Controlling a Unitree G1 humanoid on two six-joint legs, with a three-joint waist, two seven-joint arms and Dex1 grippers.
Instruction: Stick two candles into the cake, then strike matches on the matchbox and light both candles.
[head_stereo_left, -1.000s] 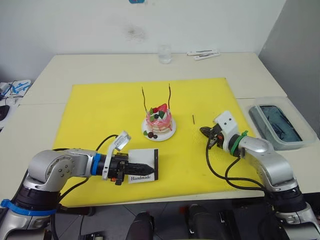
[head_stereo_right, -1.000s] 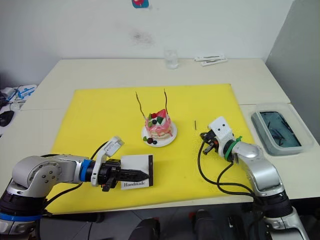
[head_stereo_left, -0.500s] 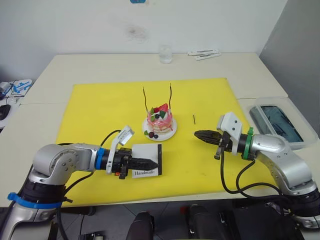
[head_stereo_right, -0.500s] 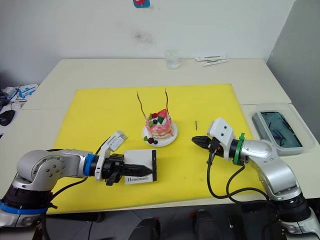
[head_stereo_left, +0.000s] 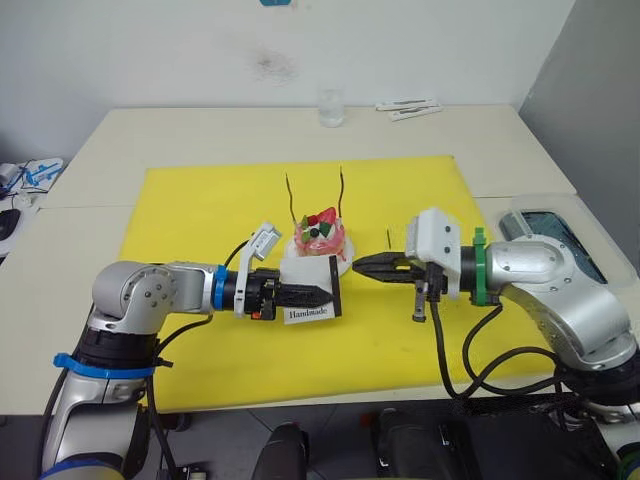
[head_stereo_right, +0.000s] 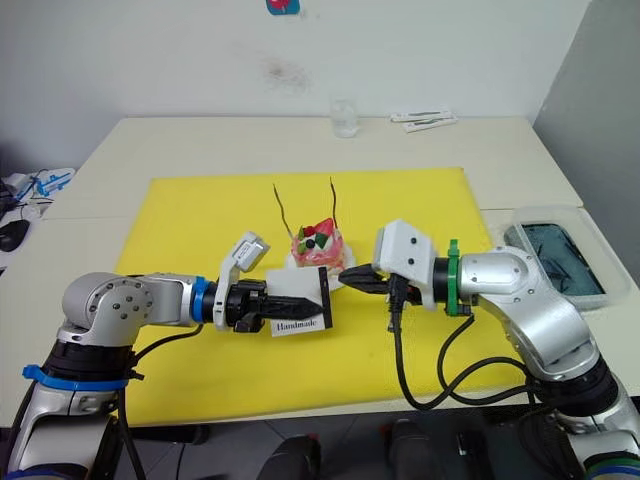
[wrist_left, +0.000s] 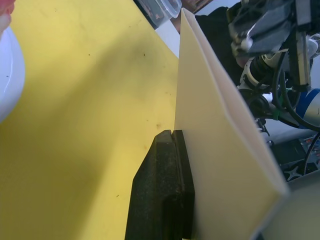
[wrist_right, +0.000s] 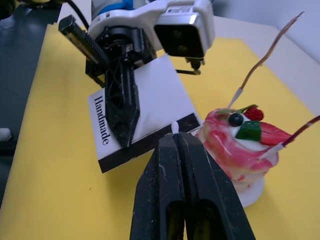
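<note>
The pink-and-white cake (head_stereo_left: 318, 233) stands on its white plate (wrist_right: 252, 192) mid-mat, with two wavy candles (head_stereo_left: 289, 200) (head_stereo_left: 341, 192) upright in it. My left gripper (head_stereo_left: 322, 296) is shut on the white matchbox (head_stereo_left: 308, 270), holding it raised just in front of the cake, with the black strip on its right-hand edge. From the right, my right gripper (head_stereo_left: 357, 267) is shut on a match (wrist_right: 174, 127). The match's pale tip lies right at the black strip (wrist_right: 150, 142); contact is unclear. Another match (head_stereo_left: 387, 238) lies on the mat to the right of the cake.
The yellow mat (head_stereo_left: 190, 220) covers the table's middle. A glass (head_stereo_left: 330, 107) and white strips (head_stereo_left: 408, 108) sit at the back edge. A clear plastic container (head_stereo_left: 560, 245) stands off the mat at the right.
My left gripper has lifted the matchbox and carried it right, up to the cake. The right gripper has swung left with its match until its tip nears the box.
</note>
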